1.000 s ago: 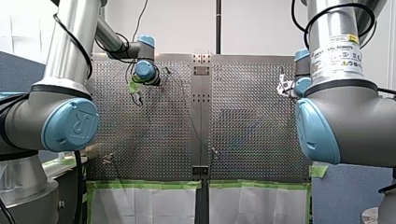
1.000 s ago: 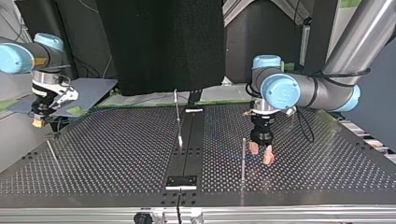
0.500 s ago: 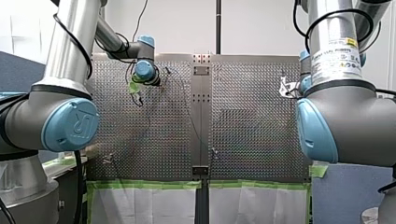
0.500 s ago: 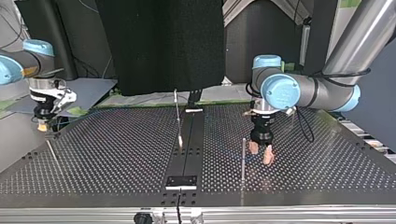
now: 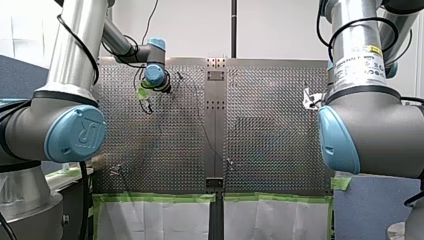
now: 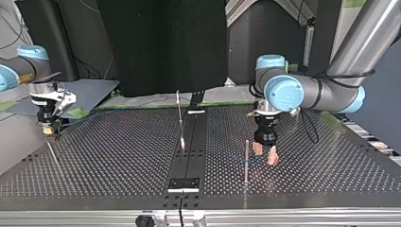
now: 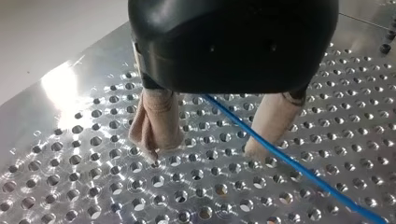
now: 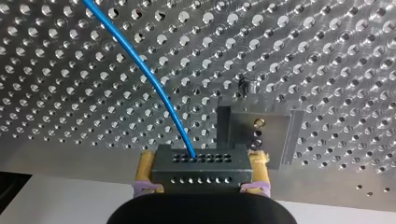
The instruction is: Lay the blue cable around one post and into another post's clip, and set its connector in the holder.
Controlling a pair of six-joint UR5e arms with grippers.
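Note:
The blue cable (image 7: 285, 161) runs over the perforated plate between the beige-padded fingers (image 7: 156, 126) of my left gripper (image 7: 201, 154), which is open and just above the plate. In the top view that left gripper (image 6: 265, 154) hangs beside a thin upright post (image 6: 246, 161). My right gripper (image 8: 201, 179) is shut on the cable's dark connector (image 8: 201, 165), yellow pads on both its sides. A grey holder (image 8: 254, 133) sits on the plate just ahead of the connector. The blue cable (image 8: 144, 70) leads away from it. In the top view my right gripper (image 6: 47, 126) is low at the table's left edge.
A second post (image 6: 180, 118) stands at the table's middle, and a thin rod (image 6: 54, 158) leans near the left edge. A black plate (image 6: 184, 183) sits on the centre strip near the front edge. My big arm segments (image 5: 370, 130) block the front view's sides.
My right gripper has moved down toward the table at the top view's left, carrying the connector. My left gripper has stayed where it was, open.

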